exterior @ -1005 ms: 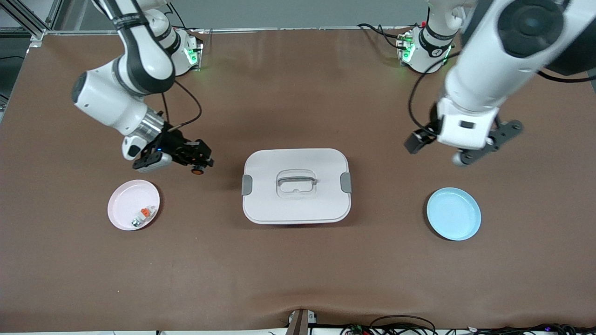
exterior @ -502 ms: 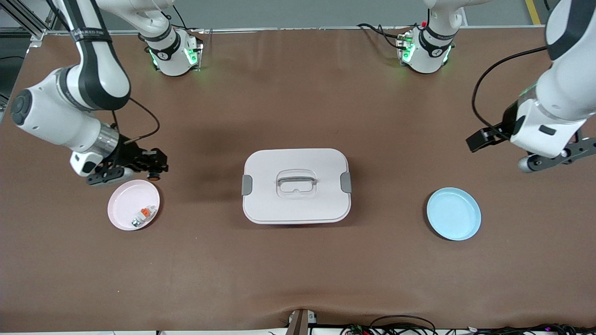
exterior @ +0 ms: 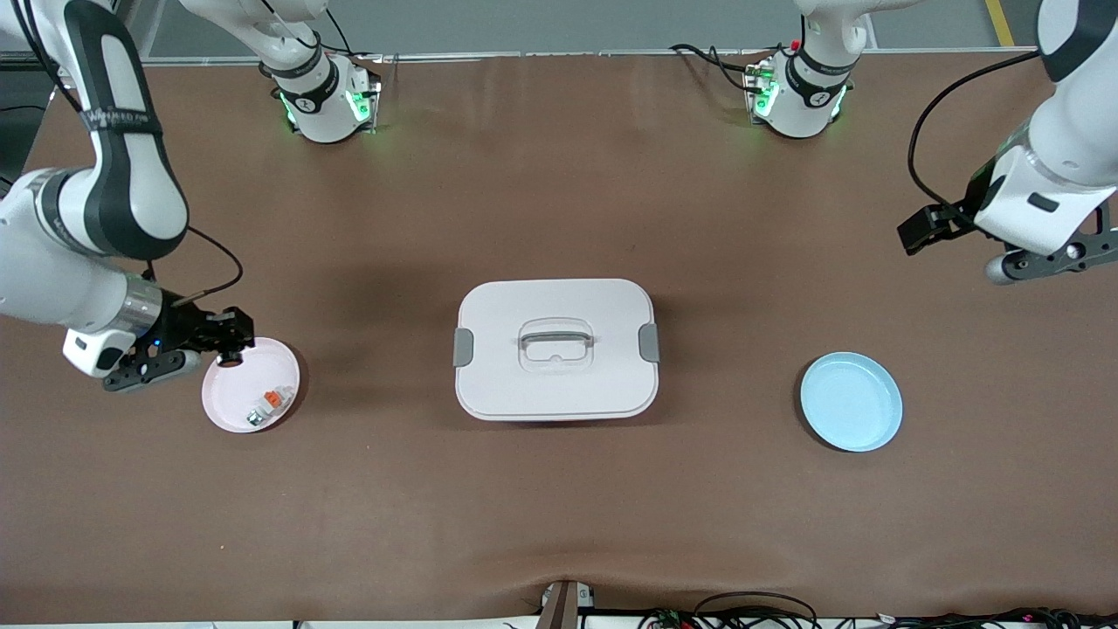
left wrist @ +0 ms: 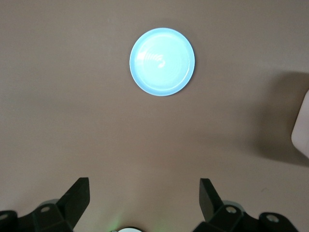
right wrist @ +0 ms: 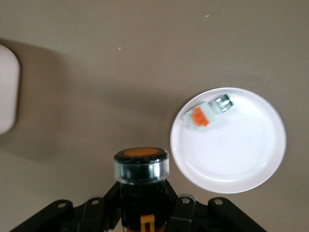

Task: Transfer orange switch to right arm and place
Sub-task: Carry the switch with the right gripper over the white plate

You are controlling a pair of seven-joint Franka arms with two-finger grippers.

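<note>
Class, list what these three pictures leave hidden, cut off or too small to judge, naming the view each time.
- Front view: the switch in the right gripper is too small to read; height over the pink plate unclear.
- Right wrist view: switch's lower body hidden by the gripper.
- Left wrist view: white box cut off at the edge.
- Front view: box contents hidden by lid.

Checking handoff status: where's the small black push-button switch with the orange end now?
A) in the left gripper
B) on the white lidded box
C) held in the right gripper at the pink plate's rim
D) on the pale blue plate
C: the right gripper is shut on the orange switch over the pink plate rim.
</note>
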